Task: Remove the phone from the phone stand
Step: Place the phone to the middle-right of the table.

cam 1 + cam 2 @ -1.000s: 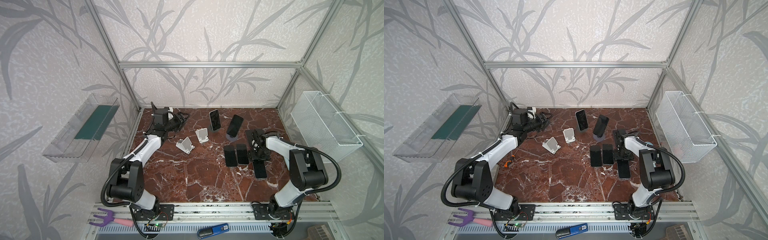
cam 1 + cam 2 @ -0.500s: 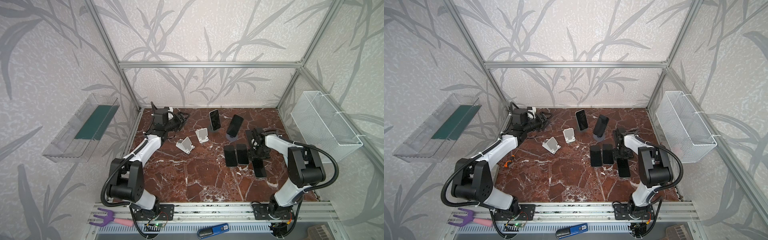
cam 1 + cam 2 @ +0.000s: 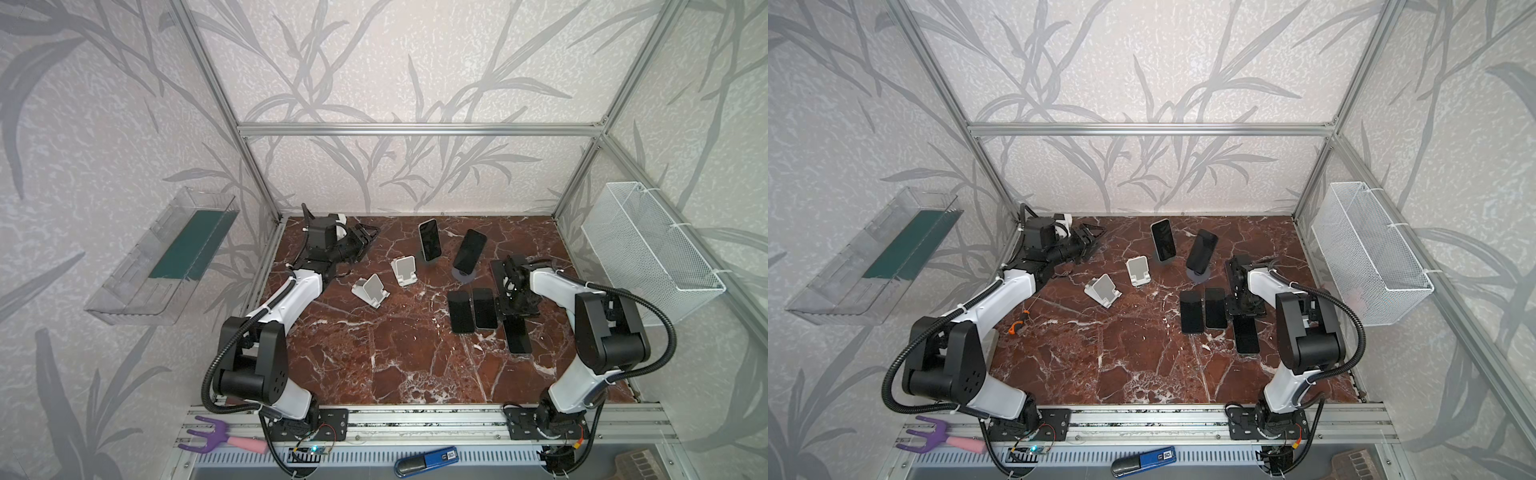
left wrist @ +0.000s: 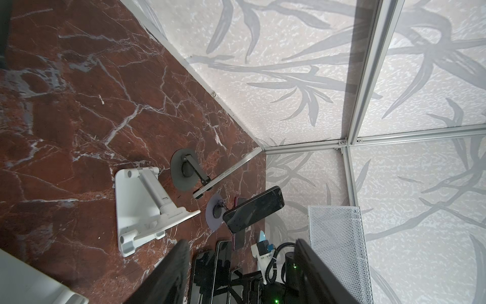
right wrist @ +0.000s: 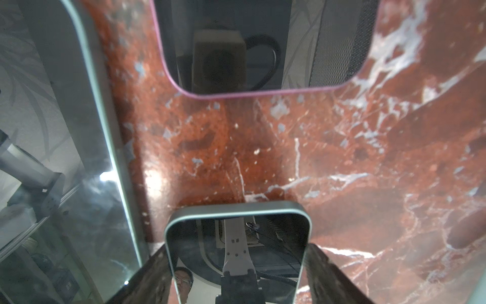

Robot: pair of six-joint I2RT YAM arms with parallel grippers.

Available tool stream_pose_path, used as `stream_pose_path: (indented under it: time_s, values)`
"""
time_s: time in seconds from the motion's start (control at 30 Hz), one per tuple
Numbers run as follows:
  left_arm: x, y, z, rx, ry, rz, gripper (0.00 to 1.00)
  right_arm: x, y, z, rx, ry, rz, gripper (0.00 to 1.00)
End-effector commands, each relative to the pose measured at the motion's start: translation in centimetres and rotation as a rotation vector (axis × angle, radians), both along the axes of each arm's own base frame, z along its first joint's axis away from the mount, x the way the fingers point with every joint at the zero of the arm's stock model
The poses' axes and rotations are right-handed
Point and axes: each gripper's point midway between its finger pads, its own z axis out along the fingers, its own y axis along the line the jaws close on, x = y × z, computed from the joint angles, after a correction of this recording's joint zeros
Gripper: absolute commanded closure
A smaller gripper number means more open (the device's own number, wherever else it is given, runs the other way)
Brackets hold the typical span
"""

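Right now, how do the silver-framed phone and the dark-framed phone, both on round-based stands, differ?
The silver-framed phone stands upright; the dark-framed phone leans sideways. The silver-framed phone sits farther back; the dark-framed phone nearer the front. Both screens are dark.

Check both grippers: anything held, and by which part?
Right gripper clamps the dark glossy grey-edged phone across its two long edges near one end. Left gripper stands open, holding nothing.
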Motion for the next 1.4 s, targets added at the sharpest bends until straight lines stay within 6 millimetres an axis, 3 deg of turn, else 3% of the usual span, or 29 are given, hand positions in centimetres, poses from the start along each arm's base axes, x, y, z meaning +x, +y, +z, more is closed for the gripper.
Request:
stream_pose_path:
  time_s: [0.0, 0.43, 0.77, 0.9, 1.0, 1.07, 1.2, 1.37]
  values:
    - [0.1, 0.1, 0.9, 0.003, -0.029, -0.001, 0.36, 1.2, 0.4, -0.5, 0.024, -0.02, -0.009, 0.24]
    - [0.1, 0.1, 1.0, 0.016, -0.038, -0.006, 0.36, 2.2, 0.8, 0.5, 0.047, -0.049, -0.006, 0.19]
    - [-0.1, 0.1, 1.5, 0.019, -0.056, -0.009, 0.36, 3.0, 0.9, 5.8, 0.038, -0.181, -0.001, 0.13]
    - [-0.3, 0.1, 2.1, 0.029, -0.072, -0.009, 0.36, 3.7, 1.6, 9.4, 0.053, -0.291, -0.005, 0.13]
    - [-0.6, -0.1, 2.6, 0.025, -0.081, -0.013, 0.36, 4.4, 3.4, 12.3, 0.128, -0.421, -0.058, 0.14]
    - [-0.8, -0.3, 3.1, 0.021, -0.092, -0.016, 0.36, 4.9, 6.8, 14.3, 0.211, -0.545, -0.063, 0.15]
    - [-1.3, -1.0, 3.3, 0.02, -0.105, -0.028, 0.36, 5.4, 12.7, 18.6, 0.15, -0.838, 0.024, 0.1]
    - [-2.2, -2.6, 4.3, 0.033, -0.14, -0.068, 0.36, 7.1, 14.1, 20.2, 0.171, -0.891, -0.045, 0.09]
